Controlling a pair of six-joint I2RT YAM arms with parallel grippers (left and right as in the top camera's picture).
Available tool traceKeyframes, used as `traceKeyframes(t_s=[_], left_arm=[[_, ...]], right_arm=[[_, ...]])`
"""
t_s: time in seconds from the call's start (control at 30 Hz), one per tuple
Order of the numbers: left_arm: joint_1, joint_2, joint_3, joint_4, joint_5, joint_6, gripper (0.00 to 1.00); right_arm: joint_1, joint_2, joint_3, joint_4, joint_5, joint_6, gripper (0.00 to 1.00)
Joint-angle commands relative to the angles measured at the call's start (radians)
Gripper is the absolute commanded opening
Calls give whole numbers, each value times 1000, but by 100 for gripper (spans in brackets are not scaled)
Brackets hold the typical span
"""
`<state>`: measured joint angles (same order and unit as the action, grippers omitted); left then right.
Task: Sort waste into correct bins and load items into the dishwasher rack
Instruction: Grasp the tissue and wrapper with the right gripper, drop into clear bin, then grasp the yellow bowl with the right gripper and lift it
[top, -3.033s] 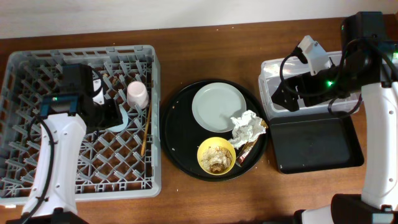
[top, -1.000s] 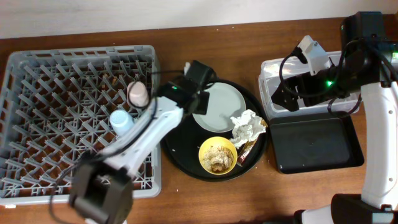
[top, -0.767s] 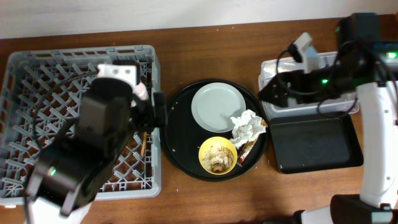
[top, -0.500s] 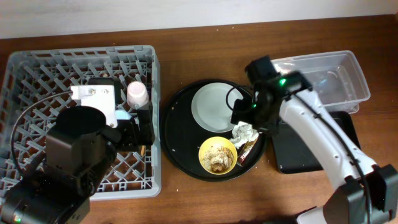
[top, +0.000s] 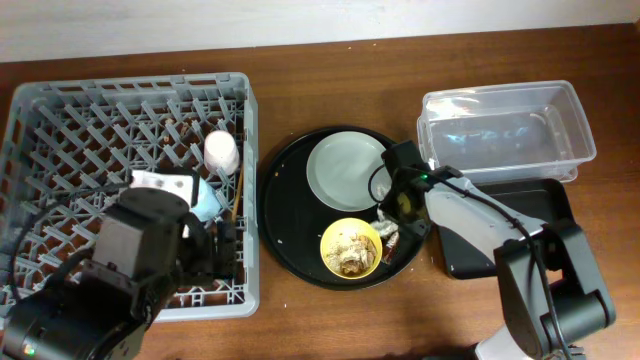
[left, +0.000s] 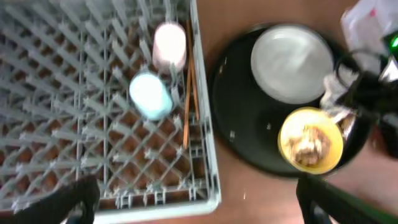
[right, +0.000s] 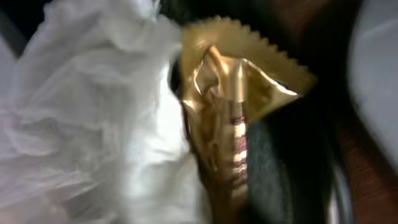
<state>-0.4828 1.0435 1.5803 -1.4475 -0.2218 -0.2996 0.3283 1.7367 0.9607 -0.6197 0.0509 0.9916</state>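
The grey dishwasher rack (top: 60, 120) holds the pink cup (top: 222, 150), the blue cup (left: 150, 94) and the chopsticks (left: 188, 93) along its right wall. My left gripper (left: 199, 208) hangs high over the rack's near edge, jaws wide open and empty. The plate (top: 348, 170) and the yellow bowl (top: 349, 248), with food scraps in it, sit on the round black tray (top: 290, 215). My right gripper (top: 400, 205) is down on the white napkin (right: 93, 112), next to the gold-brown wrapper (right: 230, 106). Its fingers are hidden in both views.
The clear tub (top: 505, 135) stands at the back right, with the shallow black tray (top: 515, 235) just in front of it. My left arm's bulk covers the rack's near right part in the overhead view.
My right arm swung from the clear tub over to the round tray and dropped onto the napkin. My left arm drew back toward the rack's near edge with its jaws open.
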Motion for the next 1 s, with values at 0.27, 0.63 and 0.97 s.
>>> traceKeyframes(t_s=[0.27, 0.63, 0.97], left_arm=[[2, -2, -1, -66, -11, 1, 99], [2, -2, -1, -66, -11, 1, 99], [2, -2, -1, -66, -11, 1, 99]], right_arm=[[-260, -255, 270, -12, 161, -131, 4], [-513, -150, 391, 10, 50, -509, 85], [146, -187, 530, -721, -356, -792, 77]])
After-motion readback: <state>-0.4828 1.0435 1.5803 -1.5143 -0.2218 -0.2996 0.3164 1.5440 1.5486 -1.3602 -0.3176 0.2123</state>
